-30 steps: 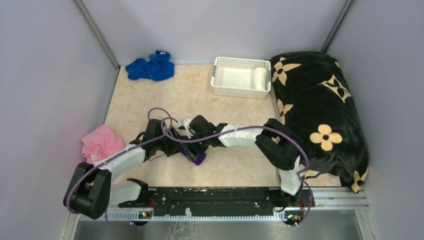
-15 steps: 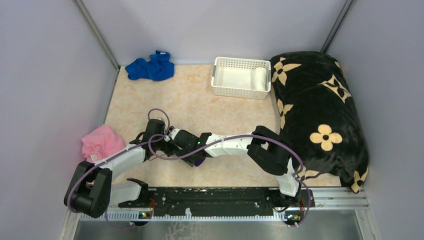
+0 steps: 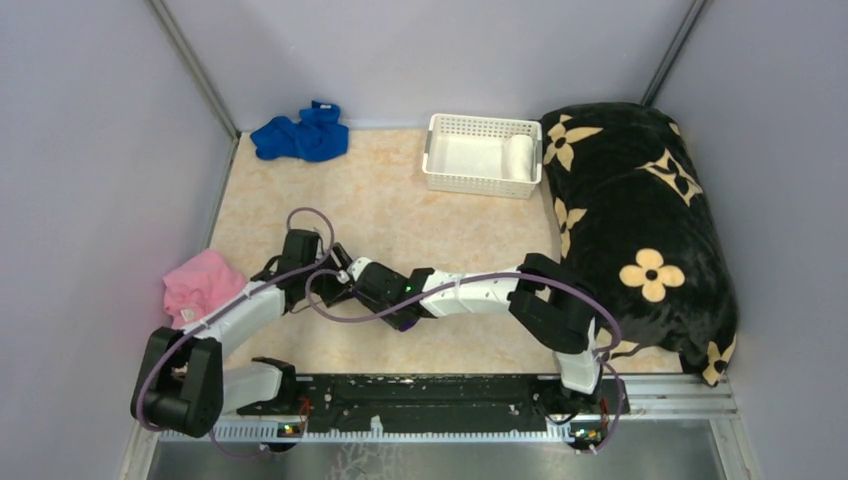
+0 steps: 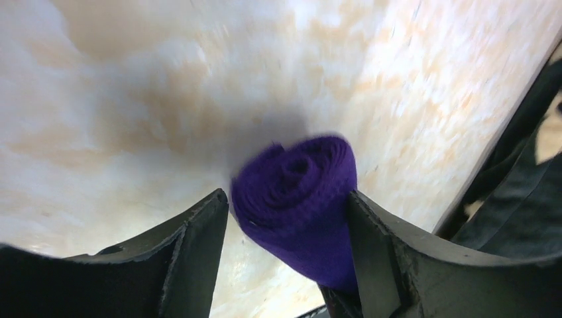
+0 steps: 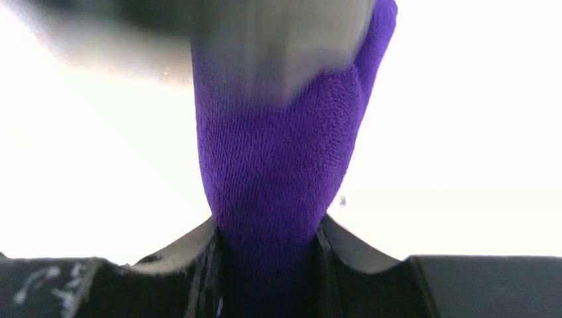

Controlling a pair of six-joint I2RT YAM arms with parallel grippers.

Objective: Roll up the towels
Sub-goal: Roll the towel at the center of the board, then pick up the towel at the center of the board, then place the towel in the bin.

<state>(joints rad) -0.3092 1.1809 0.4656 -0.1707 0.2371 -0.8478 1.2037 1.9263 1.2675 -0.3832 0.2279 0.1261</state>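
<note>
Both grippers meet over the near-left part of the table (image 3: 400, 200), and the purple towel (image 4: 301, 192) sits between them, already wound into a tight roll. From the left wrist, the spiral end of the roll faces the camera, and the left gripper (image 4: 285, 218) has one finger on each side of it, with a gap at the left one, so the fingers stand open around the roll across its width. Closing them would likely keep the layers from springing loose.

The right gripper (image 5: 268, 242) has its fingers pressed in on the same purple cloth, which rises straight away from its fingertips as a narrow column. The upper part of that view is blurred, so what lies beyond the cloth cannot be told. Holding the roll with both grippers would probably let the arms lift or carry it without it unwinding.

From above, only a sliver of purple shows under the right wrist, the rest hidden by the arms. The blue towel (image 3: 300, 135) lies bunched, well beyond the grippers at the far left corner. Beyond the grippers and a little to their right, a white basket (image 3: 440, 175) holds a cream-white towel (image 3: 518, 155) that is already rolled, set at its right end. A pink cloth (image 3: 200, 283) lies just left of the left arm, and a black flowered blanket (image 3: 640, 220) fills the right side.

Judging by this, one towel is done, the purple one is nearly finished, and the blue one is not yet begun.
</note>
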